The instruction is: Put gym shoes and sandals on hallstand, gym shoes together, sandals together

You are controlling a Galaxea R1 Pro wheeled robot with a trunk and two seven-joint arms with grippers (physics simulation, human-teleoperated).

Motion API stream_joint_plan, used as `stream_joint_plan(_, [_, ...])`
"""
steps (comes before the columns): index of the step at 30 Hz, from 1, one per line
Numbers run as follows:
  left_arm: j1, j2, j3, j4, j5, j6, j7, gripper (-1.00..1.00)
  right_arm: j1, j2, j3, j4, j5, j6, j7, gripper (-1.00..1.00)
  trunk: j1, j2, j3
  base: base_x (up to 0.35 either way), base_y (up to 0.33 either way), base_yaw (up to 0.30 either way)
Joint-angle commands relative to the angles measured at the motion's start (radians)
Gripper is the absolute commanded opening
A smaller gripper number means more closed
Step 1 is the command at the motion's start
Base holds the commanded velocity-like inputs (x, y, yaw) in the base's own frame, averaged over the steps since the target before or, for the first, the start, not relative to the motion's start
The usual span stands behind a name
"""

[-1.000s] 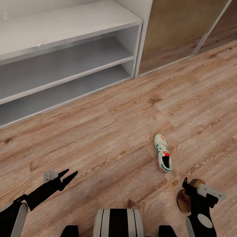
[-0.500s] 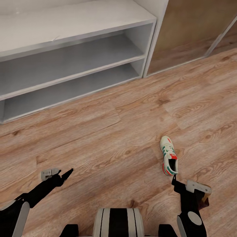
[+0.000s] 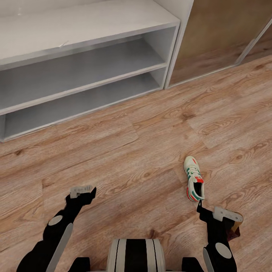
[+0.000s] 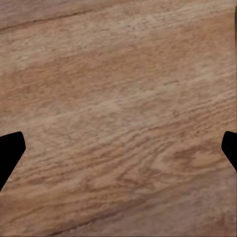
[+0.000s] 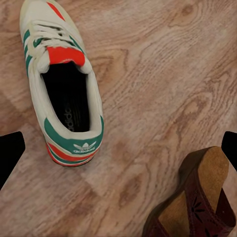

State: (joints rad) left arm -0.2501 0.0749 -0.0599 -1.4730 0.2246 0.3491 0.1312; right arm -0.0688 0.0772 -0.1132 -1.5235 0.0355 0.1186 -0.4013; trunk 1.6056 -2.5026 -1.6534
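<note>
Hallstand (image 3: pixel 90 28) shelves bare; gym shoe (image 3: pixel 194 179), sandal (image 5: pixel 197 207) on floor (image 3: pixel 132 151); both end effectors apart.

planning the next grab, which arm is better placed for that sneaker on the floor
Right. Its hand hangs open just beside the sneaker, with a sandal below it too. The left hand faces bare floor.

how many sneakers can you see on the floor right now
1. The sneaker lies on the wood floor, just ahead of the right gripper, heel toward the robot. A sandal sits beside it. The second sneaker may be out of frame.
</note>
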Motion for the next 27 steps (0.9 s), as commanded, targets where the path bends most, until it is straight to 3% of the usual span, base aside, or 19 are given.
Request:
stream_joint_plan(1, [0.0,0.001,-0.017,-0.001,0.011,-0.02,0.028,1.0,0.0,0.0,0.0,-0.001,0.004,0.008,-0.002,1.0,0.0,0.0,-0.001,0.0,0.0,0.0])
stream_joint_plan(7, [0.001,0.002,-0.037,0.002,0.012,-0.103,0.057,1.0,0.0,-0.001,0.0,0.0,0.003,0.008,0.003,1.0,0.0,0.0,-0.001,0.0,0.0,0.0])
stream_joint_plan(27, [0.003,0.003,-0.043,0.002,0.011,-0.117,0.059,1.0,0.0,-0.002,0.003,-0.001,0.004,0.009,0.004,1.0,0.0,0.0,-0.001,0.0,0.0,0.0])
